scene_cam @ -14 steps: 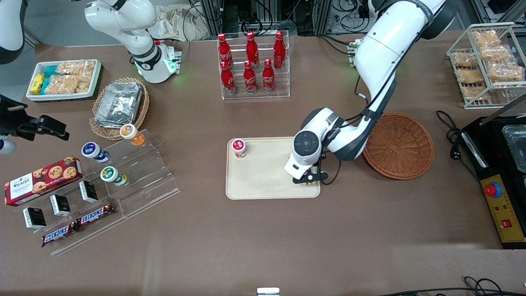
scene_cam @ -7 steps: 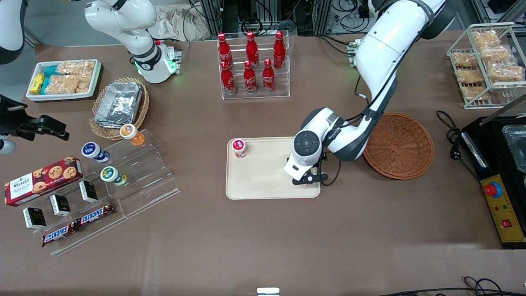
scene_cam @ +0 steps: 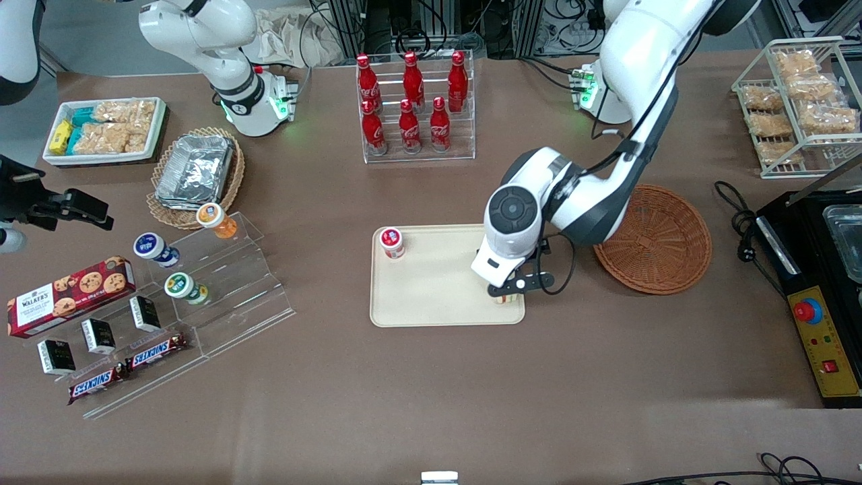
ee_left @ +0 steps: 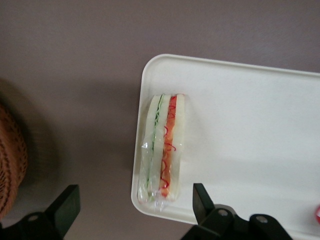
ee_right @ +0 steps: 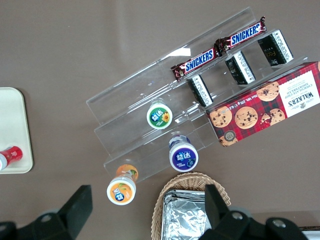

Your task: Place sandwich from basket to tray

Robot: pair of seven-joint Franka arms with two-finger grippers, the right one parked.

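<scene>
Tool (ee_left: 132, 212): spread above the tray | wrapped white-bread sandwich wedge (ee_left: 162, 147): we judge it soft, light; grip its flat faces gently | cream plastic tray (ee_left: 250, 150)

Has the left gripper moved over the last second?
Yes. The gripper, open, has risen off the sandwich lying on the tray, its wrist shifting slightly toward the basket.

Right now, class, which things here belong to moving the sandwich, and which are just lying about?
In the job: sandwich, on the tray; basket; gripper, open above the sandwich.

Lying about: cola bottles, cookie box, chocolate bars.
</scene>
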